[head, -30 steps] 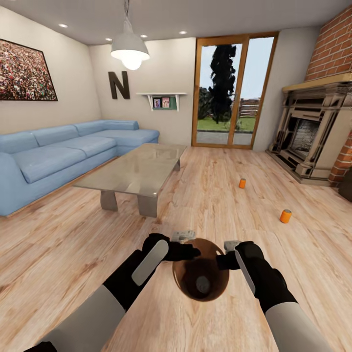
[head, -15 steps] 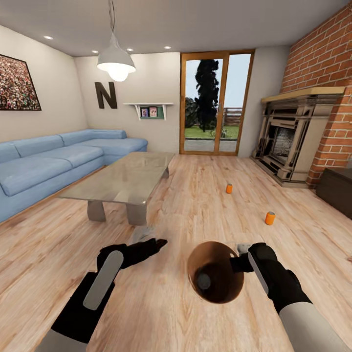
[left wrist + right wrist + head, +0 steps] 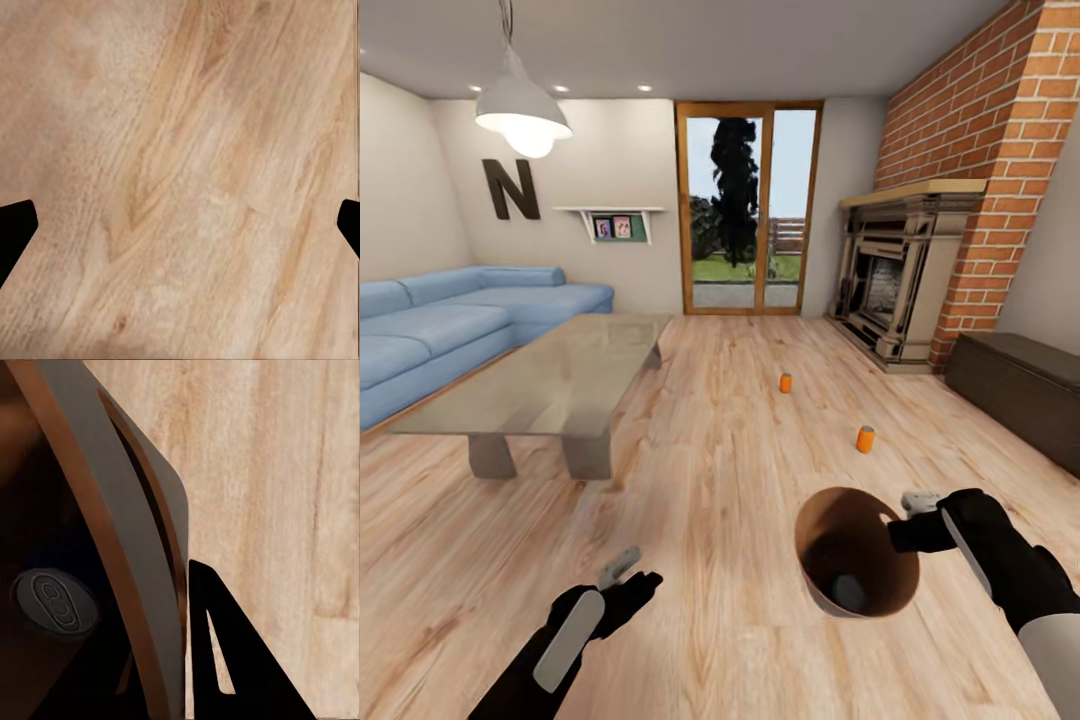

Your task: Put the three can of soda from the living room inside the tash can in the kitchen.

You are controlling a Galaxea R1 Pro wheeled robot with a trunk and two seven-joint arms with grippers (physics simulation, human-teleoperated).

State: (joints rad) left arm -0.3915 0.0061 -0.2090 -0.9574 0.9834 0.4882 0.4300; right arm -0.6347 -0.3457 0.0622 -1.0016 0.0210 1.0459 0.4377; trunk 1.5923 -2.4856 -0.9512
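Note:
In the head view my right gripper (image 3: 908, 516) is shut on the rim of the trash can (image 3: 857, 553), a round bin, tan-brown inside, held above the wood floor. The right wrist view looks into the bin (image 3: 112, 532), where a can's silver-grey top (image 3: 56, 604) lies at the bottom; its side colour is hidden. Two orange soda cans stand on the floor ahead, one nearer (image 3: 866, 439) and one farther (image 3: 785, 382). My left gripper (image 3: 622, 572) hangs open low on the left, apart from the bin, with bare floor between its fingers (image 3: 15, 225).
A glass coffee table (image 3: 550, 375) stands to the left, with a blue sofa (image 3: 450, 325) behind it. A fireplace (image 3: 895, 270) in a brick wall and a dark low cabinet (image 3: 1020, 385) line the right side. A glass door (image 3: 745, 205) is at the far end.
The camera has turned right, shifting the room leftward. My left gripper has let go of the bin and dropped away to the lower left. The right gripper keeps hold of the bin.

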